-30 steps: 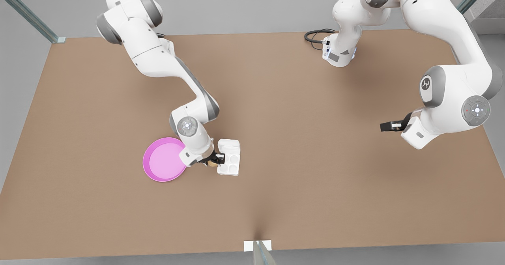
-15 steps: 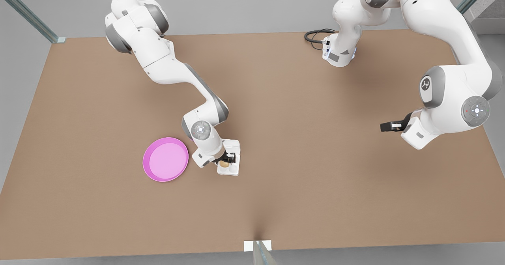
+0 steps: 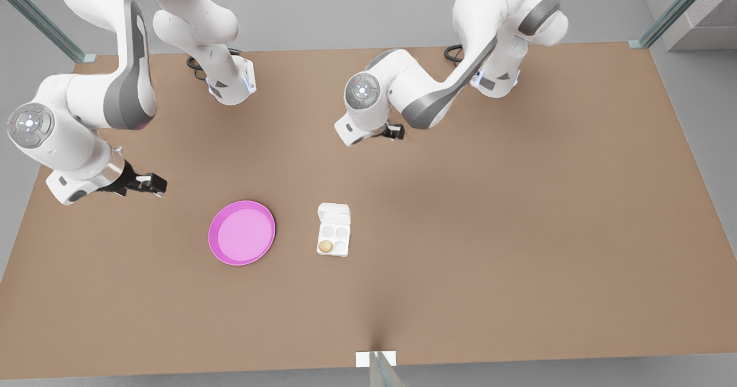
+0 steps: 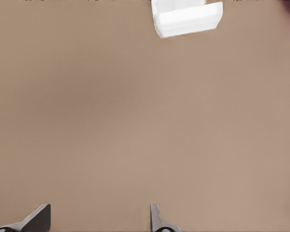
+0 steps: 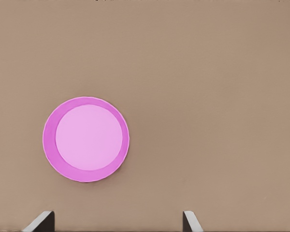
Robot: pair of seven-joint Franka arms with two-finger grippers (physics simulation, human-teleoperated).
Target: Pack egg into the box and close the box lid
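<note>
While parking the wide-open, empty right gripper (image 3: 155, 184) near the pink plate (image 3: 242, 232), bring the wide-open, empty left gripper (image 3: 397, 132), well behind the box (image 3: 344, 253), to the box lid (image 3: 334, 212); fold gently over the egg (image 3: 326, 246).

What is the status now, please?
Left end effector open, over table, apart from box. Right end effector open, apart from pink plate. Egg in box cup, box lid open. Nothing on lid.

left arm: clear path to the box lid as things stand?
Probably yes. The box lid lies open on the side facing the left tool, which hangs open above bare table with nothing between. The right tool waits, open, beyond the pink plate.
</note>
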